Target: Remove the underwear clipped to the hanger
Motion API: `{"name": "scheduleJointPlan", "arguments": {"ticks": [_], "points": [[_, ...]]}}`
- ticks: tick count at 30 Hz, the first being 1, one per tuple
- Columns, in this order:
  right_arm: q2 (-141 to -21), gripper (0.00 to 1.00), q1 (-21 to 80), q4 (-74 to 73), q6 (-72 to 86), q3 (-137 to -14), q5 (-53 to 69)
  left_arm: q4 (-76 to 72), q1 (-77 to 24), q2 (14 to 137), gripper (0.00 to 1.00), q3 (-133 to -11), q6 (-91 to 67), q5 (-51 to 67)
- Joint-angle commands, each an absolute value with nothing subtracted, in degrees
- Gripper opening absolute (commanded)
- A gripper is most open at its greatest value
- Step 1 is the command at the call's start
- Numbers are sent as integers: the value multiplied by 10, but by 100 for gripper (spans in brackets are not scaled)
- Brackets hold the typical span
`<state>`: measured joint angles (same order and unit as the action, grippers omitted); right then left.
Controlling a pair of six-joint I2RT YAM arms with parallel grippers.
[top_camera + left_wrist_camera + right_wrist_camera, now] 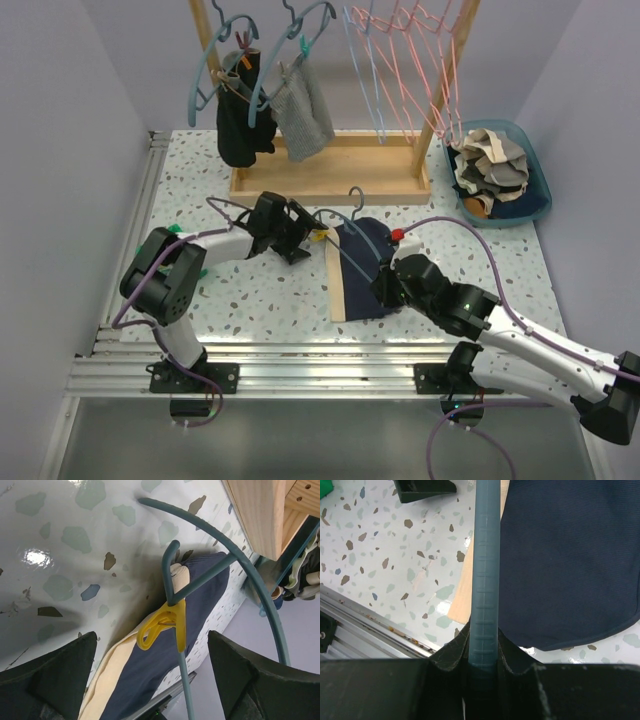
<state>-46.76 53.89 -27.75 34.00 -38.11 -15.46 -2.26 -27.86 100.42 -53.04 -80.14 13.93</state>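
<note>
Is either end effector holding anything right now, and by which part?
The right end effector is shut on the teal hanger, gripping a straight stretch of its bar. The left end effector is open, holding nothing, facing the yellow clip.

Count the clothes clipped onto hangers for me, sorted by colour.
Black garment: 1
Grey garment: 1
Navy underwear: 1
Total: 3
</note>
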Motion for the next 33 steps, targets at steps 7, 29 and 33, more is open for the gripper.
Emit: {"name": "scheduleJointPlan", "arguments": {"ticks": [7, 29, 33], "points": [[-456, 0, 539, -247, 345, -386, -162, -69, -282, 1021, 78, -550, -826, 142], [-437, 0, 538, -265, 354, -383, -175, -56, -281, 991, 0, -546, -809, 105], [-439, 0, 538, -275, 361, -385, -196, -13, -280, 964, 0, -555, -786, 93]]}}
